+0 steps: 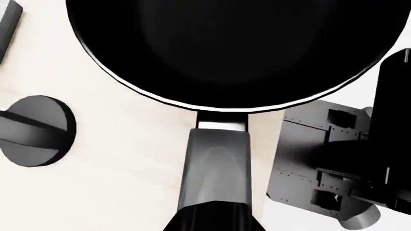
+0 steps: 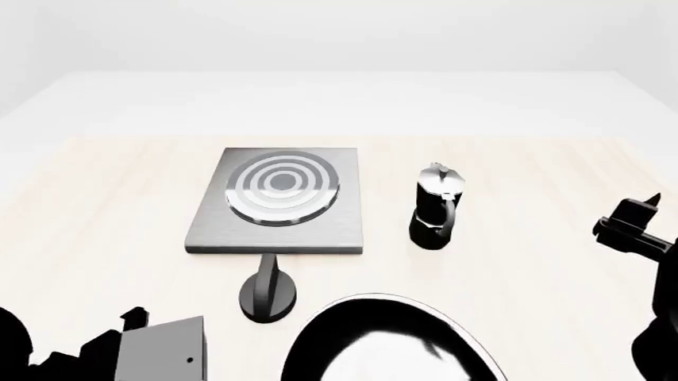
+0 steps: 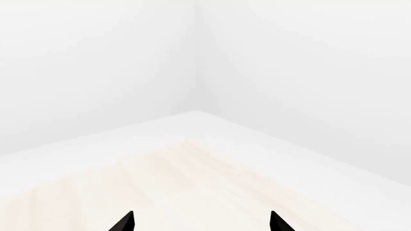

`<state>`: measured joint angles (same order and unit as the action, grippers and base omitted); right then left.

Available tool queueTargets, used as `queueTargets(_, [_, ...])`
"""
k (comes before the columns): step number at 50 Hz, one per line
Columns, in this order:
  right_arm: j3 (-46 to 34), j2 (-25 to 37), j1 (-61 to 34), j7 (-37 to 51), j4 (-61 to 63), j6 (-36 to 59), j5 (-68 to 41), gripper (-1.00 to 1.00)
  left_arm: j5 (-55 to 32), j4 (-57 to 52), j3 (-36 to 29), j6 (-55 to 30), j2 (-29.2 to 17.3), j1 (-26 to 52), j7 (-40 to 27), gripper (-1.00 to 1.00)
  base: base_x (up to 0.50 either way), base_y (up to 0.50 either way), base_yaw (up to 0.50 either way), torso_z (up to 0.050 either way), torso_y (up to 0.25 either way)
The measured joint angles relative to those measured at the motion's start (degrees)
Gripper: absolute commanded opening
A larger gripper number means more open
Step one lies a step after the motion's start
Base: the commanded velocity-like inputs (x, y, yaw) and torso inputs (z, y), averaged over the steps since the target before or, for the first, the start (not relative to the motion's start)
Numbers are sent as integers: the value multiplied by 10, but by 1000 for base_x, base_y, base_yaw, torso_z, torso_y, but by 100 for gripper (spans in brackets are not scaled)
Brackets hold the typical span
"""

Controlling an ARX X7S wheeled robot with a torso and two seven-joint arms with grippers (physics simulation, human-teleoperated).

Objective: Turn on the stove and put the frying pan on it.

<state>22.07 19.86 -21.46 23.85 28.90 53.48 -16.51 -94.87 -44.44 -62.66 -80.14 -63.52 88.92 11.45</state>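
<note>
**Tech 1:** Pale wood tabletop (image 2: 106,206), white walls behind. Where did the task items sit?

**Tech 2:** The stove (image 2: 278,200) lay flat near the table's middle, burner rings uppermost. Its knob (image 2: 268,290) stood just in front of the slab's near edge, apart from it. The frying pan (image 2: 387,341) sat at the table's near edge, to the right of the knob and well apart from the stove.

**Tech 1:** Other items?

**Tech 2:** A moka pot (image 2: 437,206) stood upright to the right of the stove, not touching it.

**Tech 1:** Left gripper?

**Tech 2:** The left wrist view looked straight down the pan's handle (image 1: 215,168). Jaw state could not be determined.

**Tech 1:** Right gripper (image 3: 200,222)?

**Tech 2:** Two fingertips (image 3: 125,222) showed well apart, with nothing between them, over bare table.
</note>
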Motion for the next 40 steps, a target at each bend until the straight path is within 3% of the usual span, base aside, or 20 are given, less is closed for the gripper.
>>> queueTargets(12, [-1,2,-2,2,1,2,-1,100,-100,30,19,-39,-9,109,-26,-100,0,0,0,0,0])
queueTargets(22, [-2,2,0,2,-1,0,-2,100,-178,136,-36,-41,-4,181,-164,-100,0,0,0,0,1])
queueTargets(32, [-3,1,3,2,-7,-7,-3,100,-220,262,-90,7,36,213,-297,-100,0,0,0,0,1])
queueTargets(40, [-4,0,3,2,-11,-11,-4,100,-203,358,-99,78,90,207,-331,-100,0,0,0,0,3])
